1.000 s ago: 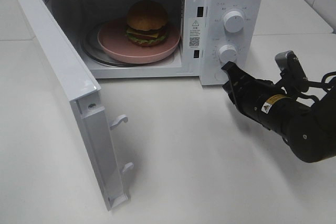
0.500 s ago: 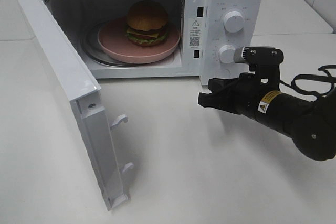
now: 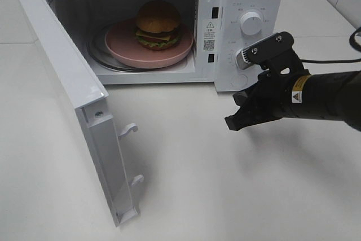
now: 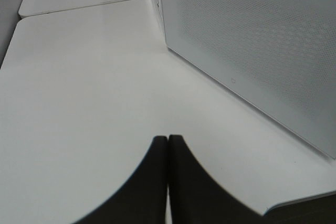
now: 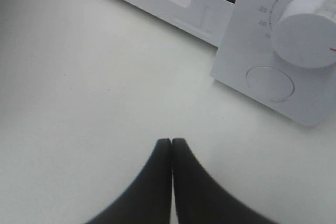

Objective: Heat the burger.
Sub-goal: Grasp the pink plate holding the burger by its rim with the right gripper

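Standing wide open at left, with the left gripper (image 4: 168, 145) pinched closed beside it, the microwave door (image 3: 73, 83) exposes the burger (image 3: 158, 23) on its pink plate (image 3: 121, 46) inside the cavity. It looks soft, light, apt to slide apart; lifting by the plate rim seems safest. Rightward, the right gripper (image 3: 232, 122) hangs closed and empty over the smooth white table (image 3: 186, 196)

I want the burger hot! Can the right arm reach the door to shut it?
Probably yes: only bare table lies between the right gripper and the open door, though it may be a stretch.
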